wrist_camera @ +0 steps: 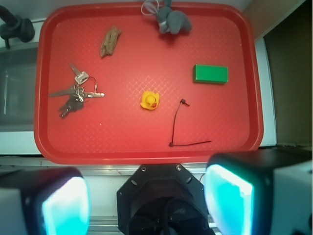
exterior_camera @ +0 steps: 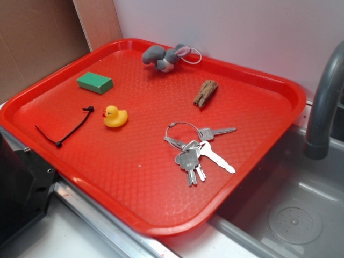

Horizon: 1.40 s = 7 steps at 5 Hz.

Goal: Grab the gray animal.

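The gray animal (exterior_camera: 164, 57) is a small plush with pinkish ears and a thin white loop, lying at the far edge of the red tray (exterior_camera: 134, 183). In the wrist view the gray animal (wrist_camera: 172, 20) sits at the tray's (wrist_camera: 146, 152) top edge, right of centre. My gripper (wrist_camera: 146, 200) hangs high over the tray's near side, far from the plush. Its two cyan pads (wrist_camera: 227, 198) stand wide apart with nothing between them. The gripper itself does not show in the exterior view.
On the tray lie a yellow rubber duck (exterior_camera: 115, 116), a green block (exterior_camera: 95, 82), a black cable tie (exterior_camera: 65, 128), a bunch of keys (exterior_camera: 196, 151) and a brown wood piece (exterior_camera: 206, 92). A gray faucet (exterior_camera: 325, 102) and sink (exterior_camera: 290, 215) stand right.
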Available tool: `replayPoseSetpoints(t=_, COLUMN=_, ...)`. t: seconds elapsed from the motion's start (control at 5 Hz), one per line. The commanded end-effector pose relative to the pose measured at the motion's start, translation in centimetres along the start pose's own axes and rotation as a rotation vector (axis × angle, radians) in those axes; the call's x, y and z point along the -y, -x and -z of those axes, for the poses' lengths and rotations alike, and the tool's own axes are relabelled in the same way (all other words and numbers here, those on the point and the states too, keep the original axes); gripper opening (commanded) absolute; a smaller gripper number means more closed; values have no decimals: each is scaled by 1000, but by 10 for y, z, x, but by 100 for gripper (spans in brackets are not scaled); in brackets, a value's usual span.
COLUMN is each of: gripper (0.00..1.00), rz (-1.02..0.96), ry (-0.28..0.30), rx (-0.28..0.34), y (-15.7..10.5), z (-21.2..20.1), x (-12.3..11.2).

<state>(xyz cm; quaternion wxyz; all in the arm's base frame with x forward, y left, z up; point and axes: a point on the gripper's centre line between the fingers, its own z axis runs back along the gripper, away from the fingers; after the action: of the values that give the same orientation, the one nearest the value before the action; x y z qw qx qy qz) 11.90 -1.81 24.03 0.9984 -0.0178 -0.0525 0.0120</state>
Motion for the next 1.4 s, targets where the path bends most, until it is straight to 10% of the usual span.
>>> replayPoseSetpoints(t=0.0, gripper=100, rz=-98, ry=33, rx=-24, y=-98, z=3, x=-23)
replayPoseSetpoints(t=0.6, gripper=100, rz=653, ry=50, rx=-74, y=-166, z=109, x=-34)
replayPoseSetpoints(t=1.2, gripper=100, rz=546, ry=1, rx=-105, y=-199, z=158, x=-57)
